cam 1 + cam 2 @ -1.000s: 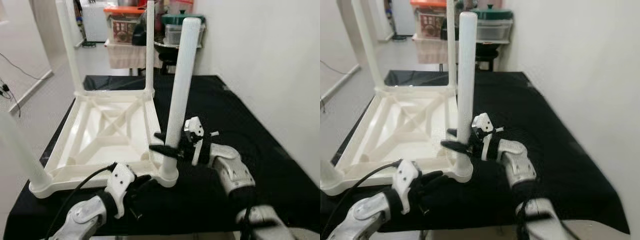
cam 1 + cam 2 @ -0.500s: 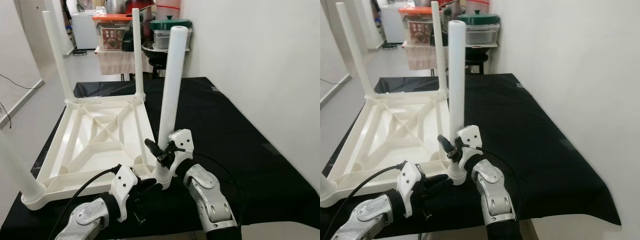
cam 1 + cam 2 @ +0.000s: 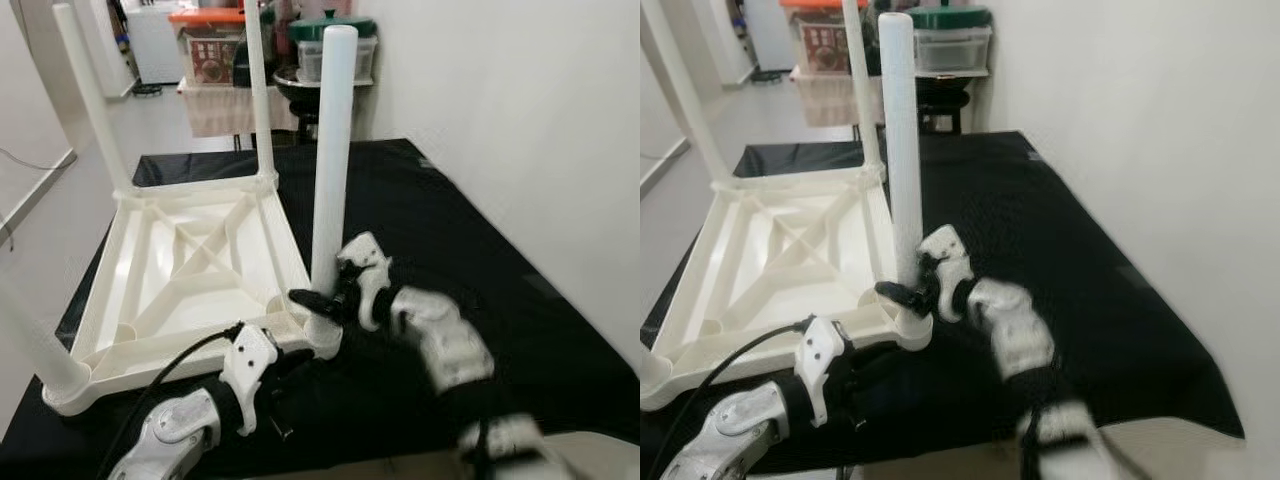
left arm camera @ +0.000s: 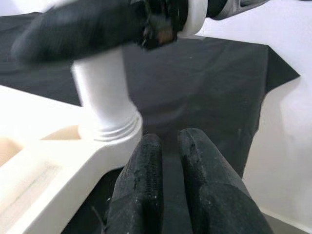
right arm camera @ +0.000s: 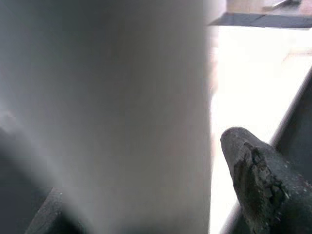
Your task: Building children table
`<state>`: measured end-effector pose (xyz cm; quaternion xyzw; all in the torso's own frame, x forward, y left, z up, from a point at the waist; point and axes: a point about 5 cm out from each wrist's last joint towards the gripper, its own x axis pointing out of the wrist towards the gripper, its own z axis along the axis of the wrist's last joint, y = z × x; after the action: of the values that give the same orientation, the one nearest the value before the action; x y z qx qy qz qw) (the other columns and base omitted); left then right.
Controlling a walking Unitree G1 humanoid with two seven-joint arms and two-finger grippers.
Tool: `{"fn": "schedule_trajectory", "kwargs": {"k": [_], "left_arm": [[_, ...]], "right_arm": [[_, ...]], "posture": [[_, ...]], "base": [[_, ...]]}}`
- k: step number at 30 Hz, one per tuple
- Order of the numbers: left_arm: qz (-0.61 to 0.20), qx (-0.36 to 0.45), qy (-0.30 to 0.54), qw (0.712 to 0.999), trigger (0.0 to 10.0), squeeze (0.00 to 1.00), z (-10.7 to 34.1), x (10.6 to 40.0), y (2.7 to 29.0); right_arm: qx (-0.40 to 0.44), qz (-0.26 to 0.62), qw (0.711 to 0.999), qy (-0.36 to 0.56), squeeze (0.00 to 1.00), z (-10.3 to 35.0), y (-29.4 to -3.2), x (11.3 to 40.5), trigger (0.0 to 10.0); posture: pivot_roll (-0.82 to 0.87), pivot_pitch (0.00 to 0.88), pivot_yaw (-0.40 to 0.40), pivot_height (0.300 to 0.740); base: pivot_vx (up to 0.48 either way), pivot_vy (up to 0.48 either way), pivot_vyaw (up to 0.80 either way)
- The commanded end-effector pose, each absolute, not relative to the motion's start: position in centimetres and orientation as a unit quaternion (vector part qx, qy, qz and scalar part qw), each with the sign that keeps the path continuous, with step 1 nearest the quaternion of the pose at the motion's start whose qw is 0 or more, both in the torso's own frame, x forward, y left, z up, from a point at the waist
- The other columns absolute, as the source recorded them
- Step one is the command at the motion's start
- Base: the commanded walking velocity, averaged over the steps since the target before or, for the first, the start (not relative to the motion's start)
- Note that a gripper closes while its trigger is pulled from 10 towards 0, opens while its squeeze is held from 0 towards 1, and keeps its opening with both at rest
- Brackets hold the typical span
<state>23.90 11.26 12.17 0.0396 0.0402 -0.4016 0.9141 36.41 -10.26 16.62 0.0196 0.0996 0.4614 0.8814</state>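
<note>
A white children's table [image 3: 292,250] lies upside down on a black cloth, its legs pointing up. My right gripper [image 3: 314,298] is at the base of the near right leg [image 3: 331,150], with one black finger on each side, open around it. The right wrist view has the leg pressed close against one finger [image 5: 258,190]. My left gripper [image 3: 284,372] hovers low over the cloth just in front of the same corner socket [image 4: 109,129]. It is shut with nothing between its fingers [image 4: 146,165]. The right forearm is blurred.
The black cloth [image 3: 480,230] covers the work surface, whose front edge runs just below my arms. A white wall stands close on the right. Storage boxes [image 3: 215,50] and a green-lidded container [image 3: 325,28] stand behind the table. Bare floor lies to the left.
The camera has shifted. My right forearm has swung out to the right while its gripper stays at the leg's base. The left gripper holds its place by the corner.
</note>
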Motion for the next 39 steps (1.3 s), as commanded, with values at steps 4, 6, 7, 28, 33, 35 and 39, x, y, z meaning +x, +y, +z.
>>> {"fn": "schedule_trajectory", "kwargs": {"k": [4, 6, 7, 28, 33, 35, 39], "left_arm": [[-0.392, 0.047, 0.039, 0.918, 10.0, 0.0, 12.2, 23.7, 11.6], [-0.392, 0.047, 0.039, 0.918, 10.0, 0.0, 12.2, 23.7, 11.6], [-0.391, 0.048, 0.039, 0.918, 10.0, 0.0, 12.2, 23.6, 11.6], [-0.395, 0.045, 0.041, 0.916, 10.0, 0.0, 12.1, 23.4, 11.3], [-0.4, 0.047, 0.045, 0.914, 10.0, 0.0, 12.0, 23.3, 11.4], [-0.403, 0.049, 0.048, 0.913, 10.0, 0.0, 11.9, 23.0, 11.6], [-0.402, 0.052, 0.056, 0.912, 10.0, 0.0, 11.9, 22.8, 12.3]], "right_arm": [[-0.043, 0.488, 0.864, 0.116, 0.0, 16.6, -11.7, 37.1, 10.0], [-0.043, 0.488, 0.864, 0.116, 0.0, 16.6, -11.7, 37.1, 10.0], [-0.062, 0.493, 0.857, 0.135, 0.0, 16.2, -12.0, 37.0, 10.0], [-0.014, 0.571, 0.811, 0.125, 0.0, 16.6, -13.9, 36.8, 0.0], [0.008, 0.545, 0.834, 0.087, 0.0, 15.3, -15.7, 35.4, 0.0], [0.002, 0.432, 0.899, 0.079, 0.0, 13.4, -14.6, 34.9, 0.0], [-0.026, 0.19, 0.974, 0.122, 0.0, 9.6, -10.7, 29.1, 0.0]], "posture": [[0.12, 0.0, -0.08, 0.74], [0.12, 0.0, -0.08, 0.74], [0.12, 0.0, -0.08, 0.74], [0.11, 0.0, -0.067, 0.74], [0.09, 0.0, -0.057, 0.74], [0.1, 0.0, -0.065, 0.74], [0.09, 0.0, -0.042, 0.74]], "base": [[0.0, 0.0, 0.0], [0.0, 0.0, 0.0], [0.0, 0.0, 0.0], [0.0, 0.0, 0.0], [0.0, 0.0, 0.0], [0.0, 0.0, 0.0], [0.0, 0.0, 0.0]]}}
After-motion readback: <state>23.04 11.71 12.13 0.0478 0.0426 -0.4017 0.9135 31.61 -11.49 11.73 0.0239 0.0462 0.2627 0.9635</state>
